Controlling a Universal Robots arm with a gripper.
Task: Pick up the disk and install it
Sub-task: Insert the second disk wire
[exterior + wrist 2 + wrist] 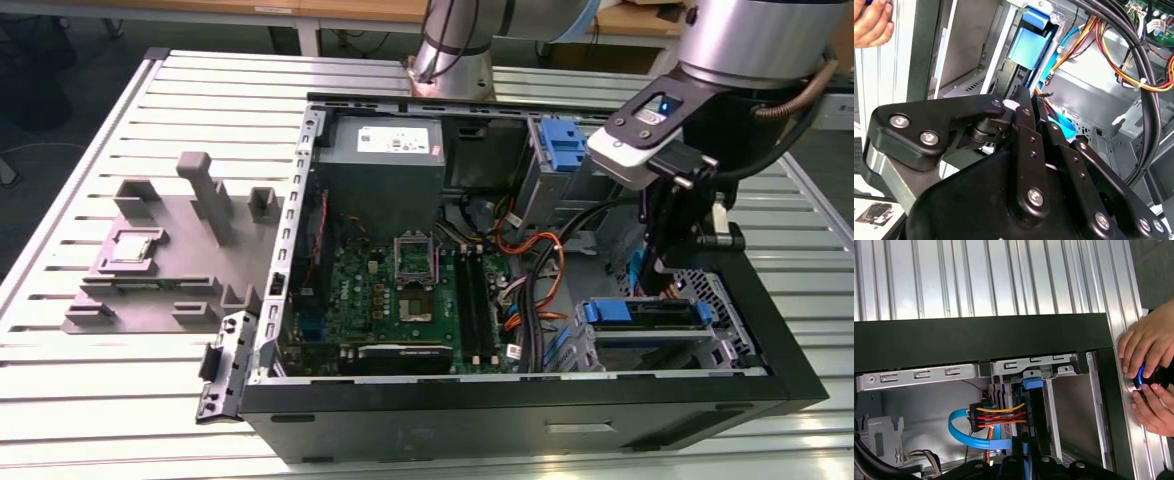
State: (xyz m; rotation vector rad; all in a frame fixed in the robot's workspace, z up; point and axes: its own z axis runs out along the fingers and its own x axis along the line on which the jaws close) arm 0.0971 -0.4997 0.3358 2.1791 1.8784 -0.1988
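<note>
One open computer case [534, 400] rests on one slatted metal table [107, 400]. One robot arm [747, 40] reaches into the case, carrying one gripper [1021, 102]. One grey fixture block [174, 250] lies on the table beside the case, towards the exterior view's left (it holds one square silver chip [131, 247]). Inside the case: one green motherboard [400, 295], one grey power supply box [384, 150] with one white sticker [387, 142], and two blue plastic carrier pieces, one upright at the rear [566, 150] and one near the front [643, 312]. Two hands [1149, 347] [1159, 407] appear in the first wrist view, and one hand [871, 22] in the second wrist view.
</note>
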